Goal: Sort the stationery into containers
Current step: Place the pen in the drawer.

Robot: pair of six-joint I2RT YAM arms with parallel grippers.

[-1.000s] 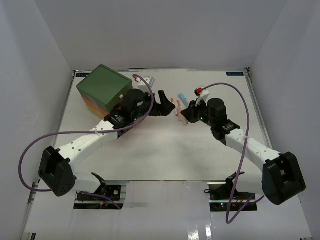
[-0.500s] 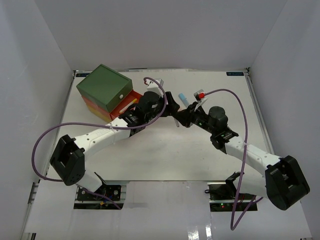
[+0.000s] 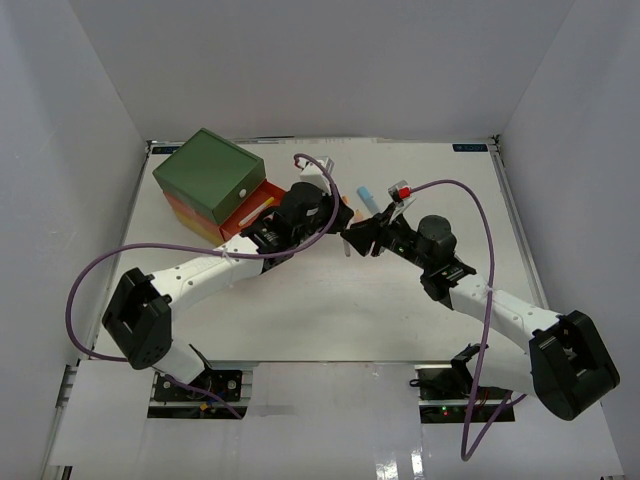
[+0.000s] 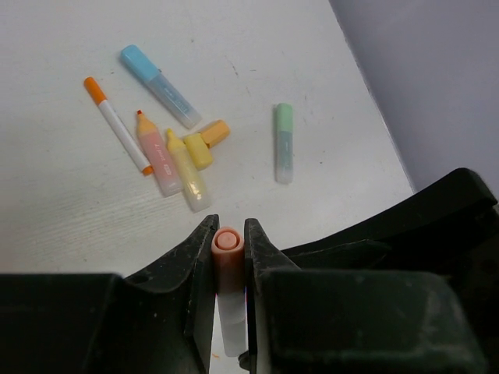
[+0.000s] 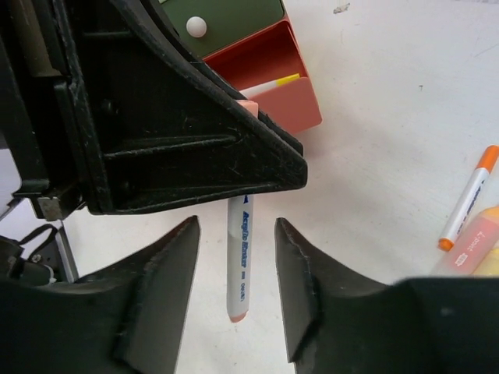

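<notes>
My left gripper [image 4: 230, 231] is shut on a marker [image 4: 228, 269] with a peach cap and white body, held well above the table. The same marker [image 5: 240, 261] hangs between the fingers of my right gripper [image 5: 236, 234], which is open and not touching it. The two grippers [image 3: 340, 220] [image 3: 356, 238] meet nose to nose at mid-table. The chest [image 3: 208, 172] stands at the back left with its orange-red drawer [image 5: 273, 86] pulled out and a yellow-tipped pen inside. More stationery lies loose: a blue marker [image 4: 160, 84], an orange-capped pen [image 4: 117, 125], pink [image 4: 158, 156], yellow [image 4: 187, 171] and mint [image 4: 284, 142] markers.
The green top drawer [image 5: 226, 19] with its white knob [image 5: 196, 26] is closed. The blue marker [image 3: 367, 192] lies just behind the grippers. White walls enclose the table on three sides. Purple cables arch over both arms.
My left gripper has moved in and shut on the peach-capped marker. My right gripper, which was shut on it, has opened and let go.
</notes>
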